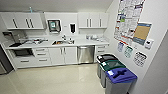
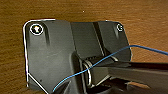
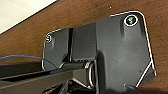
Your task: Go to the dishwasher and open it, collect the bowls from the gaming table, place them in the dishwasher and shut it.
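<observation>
- Nearest us, at right: three bins in a row along the wall, blue-lidded bin [image 1: 120, 75] in front, green-lidded bin [image 1: 111, 65] next, black-lidded bin [image 1: 106, 57] behind.
- Pale floor [image 1: 55, 78] w/ glare spans the mid-ground.
- Far wall: white cabinets; dishwasher [image 1: 85, 54], steel front, door closed, sits under the counter, just right of the sink [image 1: 59, 42].
- Posters [image 1: 128, 17] on the right wall.
- Wrist views: brown wood-grain surface [image 2: 82, 11]; we cannot tell the jaws' state on either arm.
</observation>
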Tool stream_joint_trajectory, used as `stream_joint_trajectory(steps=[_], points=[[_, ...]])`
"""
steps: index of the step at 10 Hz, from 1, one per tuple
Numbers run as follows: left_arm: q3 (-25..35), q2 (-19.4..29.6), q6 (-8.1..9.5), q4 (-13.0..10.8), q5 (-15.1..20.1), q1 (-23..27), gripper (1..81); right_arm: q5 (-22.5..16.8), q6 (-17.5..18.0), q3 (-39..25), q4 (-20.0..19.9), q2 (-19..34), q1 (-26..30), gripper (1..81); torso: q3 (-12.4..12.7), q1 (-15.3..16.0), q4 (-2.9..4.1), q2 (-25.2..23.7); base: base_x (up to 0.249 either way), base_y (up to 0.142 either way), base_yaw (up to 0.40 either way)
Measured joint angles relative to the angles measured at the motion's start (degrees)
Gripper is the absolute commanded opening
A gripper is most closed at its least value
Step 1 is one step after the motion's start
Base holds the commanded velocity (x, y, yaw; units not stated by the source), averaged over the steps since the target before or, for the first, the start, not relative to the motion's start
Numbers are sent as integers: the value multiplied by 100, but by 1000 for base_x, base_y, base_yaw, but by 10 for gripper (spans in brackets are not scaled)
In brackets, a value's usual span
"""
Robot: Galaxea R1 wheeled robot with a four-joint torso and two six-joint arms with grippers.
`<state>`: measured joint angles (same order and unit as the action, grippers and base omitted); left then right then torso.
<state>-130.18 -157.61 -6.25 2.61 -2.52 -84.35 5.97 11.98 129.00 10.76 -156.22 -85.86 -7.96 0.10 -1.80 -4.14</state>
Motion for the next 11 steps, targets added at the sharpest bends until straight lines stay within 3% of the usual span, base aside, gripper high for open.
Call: stream_joint_trajectory(steps=[11], points=[[2, 0, 0, 0, -1, 4, 811, 0, 2, -6, 0, 2, 16, 811, 0, 2, 0, 0, 158, 71, 0]])
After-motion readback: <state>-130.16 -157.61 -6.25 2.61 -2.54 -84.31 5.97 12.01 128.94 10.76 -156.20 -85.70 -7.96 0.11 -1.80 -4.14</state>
